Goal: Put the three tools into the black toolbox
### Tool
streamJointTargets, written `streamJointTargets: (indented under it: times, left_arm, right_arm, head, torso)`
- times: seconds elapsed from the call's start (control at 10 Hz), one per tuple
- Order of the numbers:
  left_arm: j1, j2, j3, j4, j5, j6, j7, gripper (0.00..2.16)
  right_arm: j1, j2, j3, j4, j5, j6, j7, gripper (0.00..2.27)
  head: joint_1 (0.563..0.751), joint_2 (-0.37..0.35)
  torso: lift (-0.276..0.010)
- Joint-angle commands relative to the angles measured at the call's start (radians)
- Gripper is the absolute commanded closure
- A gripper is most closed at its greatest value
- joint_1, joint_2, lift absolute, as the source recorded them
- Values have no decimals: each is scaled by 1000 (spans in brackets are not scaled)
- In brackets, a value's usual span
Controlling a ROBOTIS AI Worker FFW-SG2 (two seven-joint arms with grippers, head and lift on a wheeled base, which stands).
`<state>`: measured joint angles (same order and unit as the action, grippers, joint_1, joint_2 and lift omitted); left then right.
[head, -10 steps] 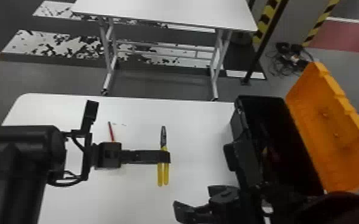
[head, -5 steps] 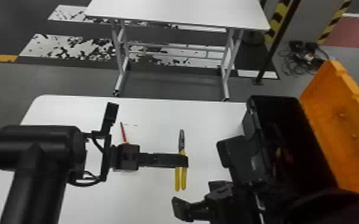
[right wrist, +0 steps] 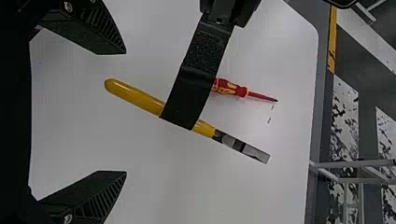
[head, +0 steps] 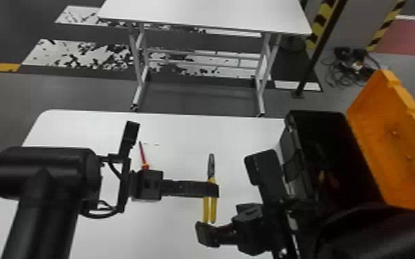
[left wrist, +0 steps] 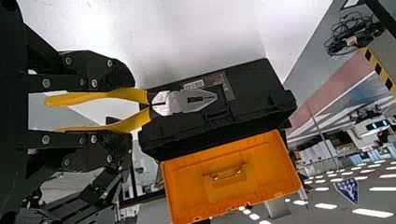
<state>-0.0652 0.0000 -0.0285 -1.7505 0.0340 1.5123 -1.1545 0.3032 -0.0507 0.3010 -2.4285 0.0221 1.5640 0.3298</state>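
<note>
Pinching one pair of pliers (head: 211, 168), the left claw (head: 213, 189) has one screwdriver (head: 142, 154) nearby. One toolbox (head: 293, 141) sits near the spread right claw (head: 206, 235), which has neared the pliers

yellow-handled pliers (head: 211, 179), red-yellow screwdriver (head: 143, 155), black toolbox (head: 295, 144), orange lid (head: 396, 148), striped pillar (head: 386, 26)
</note>
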Motion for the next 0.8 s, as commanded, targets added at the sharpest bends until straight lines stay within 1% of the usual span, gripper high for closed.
streamJointTargets:
  times: [0.0,0.1,0.3,0.5,0.6,0.7]
  left_arm:
    - [5,-3,-8,3,1,-16,7,1865]
    - [5,-3,-18,8,1,-28,18,1865]
    - [4,-3,-25,16,3,-46,26,1865]
    - [1,-3,-30,20,3,-46,29,1865]
    - [-1,-3,-27,19,3,-46,27,1865]
    - [-1,-3,-25,20,4,-46,27,1865]
  right_arm:
    - [-27,2,0,42,-18,8,-2,80]
    - [-41,3,0,55,-25,8,-2,80]
    - [-72,8,0,89,-47,8,-2,87]
    - [-93,8,-3,115,-59,8,-2,151]
    - [-102,8,-3,124,-62,8,0,397]
    - [-107,8,-3,131,-64,8,5,920]
  head:
    - [695,-57]
    - [695,-55]
    - [695,-53]
    - [695,-47]
    - [695,-47]
    - [695,-47]
  torso:
    - [-51]
    - [-51]
    - [-51]
    - [-51]
    - [-51]
    - [-51]
